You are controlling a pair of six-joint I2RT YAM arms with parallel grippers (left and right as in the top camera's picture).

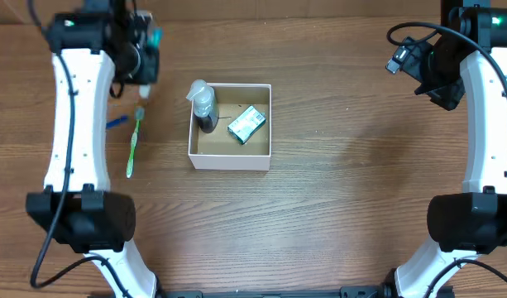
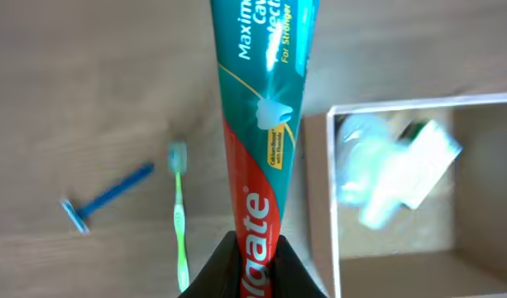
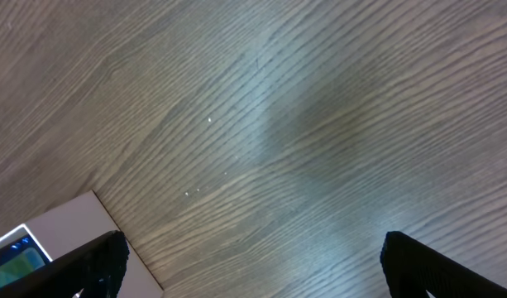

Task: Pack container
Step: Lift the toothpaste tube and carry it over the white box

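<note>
While the left gripper (image 2: 255, 271) clamps a Colgate toothpaste tube (image 2: 261, 99), the right gripper (image 3: 253, 269) hangs wide open, empty. Container (image 1: 230, 161) holds a small bottle (image 1: 204, 108) and green packet (image 1: 246, 124).

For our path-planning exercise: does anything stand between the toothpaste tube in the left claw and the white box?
Nothing visible does: only bare table separates the toothpaste tube from the white box. Inside, a spray bottle and a packet take some floor.
</note>
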